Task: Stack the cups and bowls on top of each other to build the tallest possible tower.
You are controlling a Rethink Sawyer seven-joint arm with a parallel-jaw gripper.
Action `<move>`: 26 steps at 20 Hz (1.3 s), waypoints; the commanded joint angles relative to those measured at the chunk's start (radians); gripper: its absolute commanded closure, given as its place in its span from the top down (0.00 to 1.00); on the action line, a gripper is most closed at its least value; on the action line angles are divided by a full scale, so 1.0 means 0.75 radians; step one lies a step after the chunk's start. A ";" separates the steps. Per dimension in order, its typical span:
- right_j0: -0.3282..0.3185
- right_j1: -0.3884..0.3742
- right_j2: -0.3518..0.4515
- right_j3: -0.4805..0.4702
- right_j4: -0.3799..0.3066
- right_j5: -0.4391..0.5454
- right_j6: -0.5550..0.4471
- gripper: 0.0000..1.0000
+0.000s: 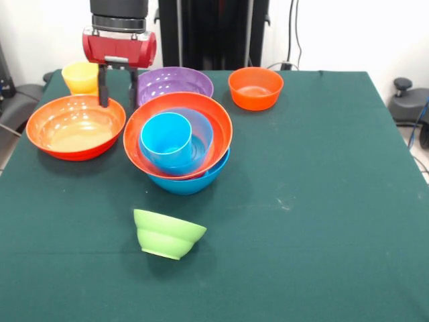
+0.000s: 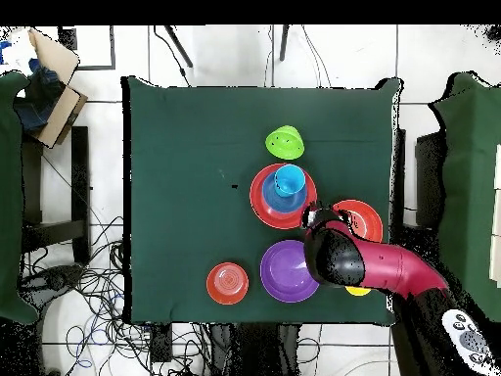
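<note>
front view: empty jaws parted beside tower [image 1: 177, 144].

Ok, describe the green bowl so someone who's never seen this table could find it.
Start at the tower of nested bowls in the middle of the green table. The green bowl sits alone on the cloth beside it, away from the other dishes. It is the only lime one, small, ribbed and tilted.

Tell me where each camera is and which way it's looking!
Front view: sits across the table, facing the robot and the glossy plastic bowls; shows the red and black gripper, open, above the large orange bowl.
Overhead view: sits above the green-clothed table, looking straight down; shows the red arm.
Both show the nested tower topped by a sky blue cup.
</note>
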 commanded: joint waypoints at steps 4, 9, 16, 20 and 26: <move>-0.057 -0.029 0.136 -0.072 0.016 0.591 -0.265 0.00; -0.139 -0.026 0.192 -0.126 -0.048 0.640 -0.343 0.00; -0.276 0.055 0.280 -0.147 -0.171 0.607 -0.404 0.00; -0.356 0.118 0.327 -0.156 -0.257 0.560 -0.430 0.00; -0.404 0.165 0.367 -0.132 -0.347 0.502 -0.356 1.00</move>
